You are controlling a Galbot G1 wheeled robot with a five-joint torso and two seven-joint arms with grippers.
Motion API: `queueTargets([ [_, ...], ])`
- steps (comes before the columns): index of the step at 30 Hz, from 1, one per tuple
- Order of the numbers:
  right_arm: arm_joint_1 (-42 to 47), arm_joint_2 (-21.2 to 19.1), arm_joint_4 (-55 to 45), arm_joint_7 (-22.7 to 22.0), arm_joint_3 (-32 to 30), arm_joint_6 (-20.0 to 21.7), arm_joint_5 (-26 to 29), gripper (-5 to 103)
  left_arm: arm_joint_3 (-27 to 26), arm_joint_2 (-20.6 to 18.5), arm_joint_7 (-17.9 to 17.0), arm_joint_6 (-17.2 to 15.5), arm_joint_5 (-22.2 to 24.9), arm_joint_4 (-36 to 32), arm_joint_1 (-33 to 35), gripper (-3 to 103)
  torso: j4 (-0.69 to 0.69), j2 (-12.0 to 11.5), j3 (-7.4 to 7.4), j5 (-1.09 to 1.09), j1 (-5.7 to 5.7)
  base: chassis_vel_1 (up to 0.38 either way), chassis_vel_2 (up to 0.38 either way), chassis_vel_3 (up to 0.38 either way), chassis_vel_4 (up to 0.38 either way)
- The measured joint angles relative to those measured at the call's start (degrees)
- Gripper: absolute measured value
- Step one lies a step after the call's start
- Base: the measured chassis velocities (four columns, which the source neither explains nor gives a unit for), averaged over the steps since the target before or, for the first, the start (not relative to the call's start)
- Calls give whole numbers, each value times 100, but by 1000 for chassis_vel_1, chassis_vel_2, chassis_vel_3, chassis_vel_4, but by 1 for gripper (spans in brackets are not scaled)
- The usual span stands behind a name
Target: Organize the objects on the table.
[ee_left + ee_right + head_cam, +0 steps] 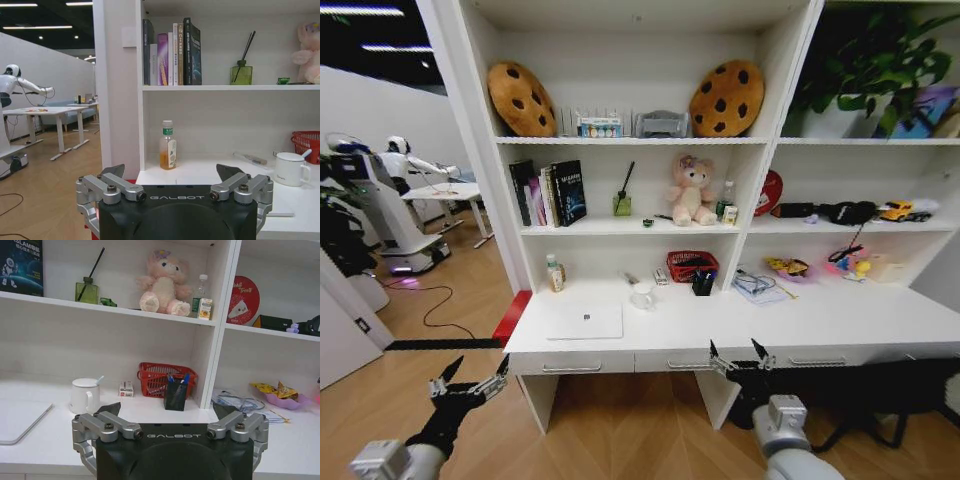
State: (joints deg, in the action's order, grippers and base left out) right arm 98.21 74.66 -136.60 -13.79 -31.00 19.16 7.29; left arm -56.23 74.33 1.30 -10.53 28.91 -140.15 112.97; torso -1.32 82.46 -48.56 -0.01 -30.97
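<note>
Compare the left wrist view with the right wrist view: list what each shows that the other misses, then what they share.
Left wrist view alone: the open left claw, a row of books, an orange-liquid bottle on the table.
Right wrist view alone: the open right claw, black pen holder, laptop edge, pink dish of snacks.
Both: white mug, red basket, pink bear, green diffuser.

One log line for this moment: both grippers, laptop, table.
left gripper: open, low, left of table | right gripper: open, at table's front edge | laptop: closed, flat, untouched
</note>
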Motion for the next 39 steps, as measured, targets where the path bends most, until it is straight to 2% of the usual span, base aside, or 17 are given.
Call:
queueTargets([
  [8,31,1,-24,1,-3,-12,-25,100,0,0,0,0,0,0,0,100,0,0,0,0,2,187,-187,-209,186],
  [18,121,18,-84,5,-6,-43,-62,100,0,0,1,0,0,0,0,100,0,2,1,-2,3,318,-328,-316,318],
  [23,193,37,-84,158,0,-242,-39,100,-1,0,1,0,0,0,0,100,1,4,4,0,8,292,-285,-275,270],
  [26,179,40,-64,182,1,-283,-43,100,-2,0,-3,0,0,0,1,100,3,5,3,-4,7,113,-61,-168,147],
  [28,161,39,-28,204,-6,-308,-47,100,0,0,2,0,0,-1,1,100,-9,3,2,5,7,-19,-59,-134,11],
  [33,148,35,-12,261,-12,-308,-54,100,0,0,2,0,0,-1,0,100,2,-2,-2,1,-5,-64,-32,44,-9],
  [39,144,35,-8,265,-14,-308,-54,100,0,0,1,0,0,0,0,100,0,-3,-2,1,-4,-22,34,60,-13],
])
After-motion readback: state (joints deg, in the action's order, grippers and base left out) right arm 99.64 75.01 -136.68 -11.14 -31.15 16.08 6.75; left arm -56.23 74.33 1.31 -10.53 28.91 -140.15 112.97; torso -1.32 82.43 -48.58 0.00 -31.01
